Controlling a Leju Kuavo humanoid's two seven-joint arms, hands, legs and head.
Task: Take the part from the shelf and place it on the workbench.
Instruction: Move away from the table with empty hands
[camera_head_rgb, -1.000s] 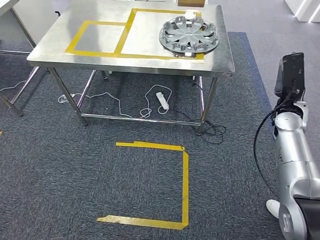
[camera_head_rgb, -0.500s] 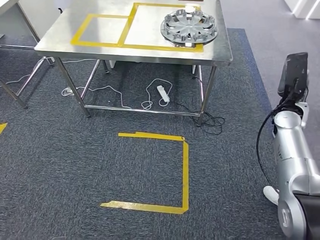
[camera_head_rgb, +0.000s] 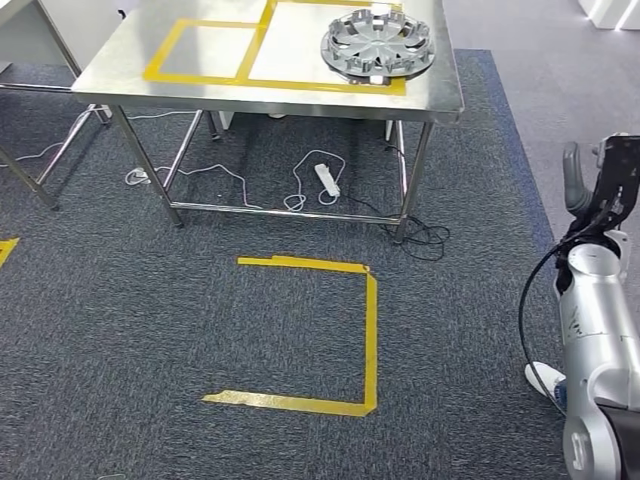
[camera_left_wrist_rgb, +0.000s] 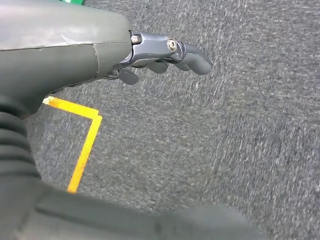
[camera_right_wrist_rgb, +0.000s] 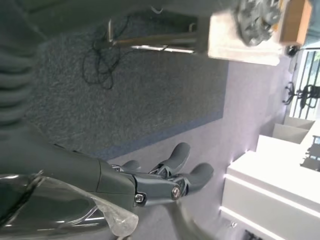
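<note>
The part, a silver wheel cover (camera_head_rgb: 379, 46), lies flat on the steel workbench (camera_head_rgb: 121, 62), inside the right one of two yellow-taped squares. It also appears blurred at the table's corner in the right wrist view, wheel cover (camera_right_wrist_rgb: 260, 15). My right hand (camera_head_rgb: 605, 177) hangs at the right, well away from the table, and my right hand (camera_right_wrist_rgb: 166, 175) has its fingers apart and holds nothing. My left hand (camera_left_wrist_rgb: 162, 52) hangs over the carpet with fingers stretched out and nothing in them.
A yellow tape outline (camera_head_rgb: 368, 330) marks the dark carpet in front of the workbench. A power strip (camera_head_rgb: 327, 180) and loose cables lie under the table. A second table (camera_head_rgb: 30, 20) stands at the far left. White furniture (camera_right_wrist_rgb: 279, 170) stands to my right.
The whole picture has shifted, so the camera has moved: the workbench sits higher in view. My right hand has swung a little outward and lower. The wheel cover stays on the bench.
</note>
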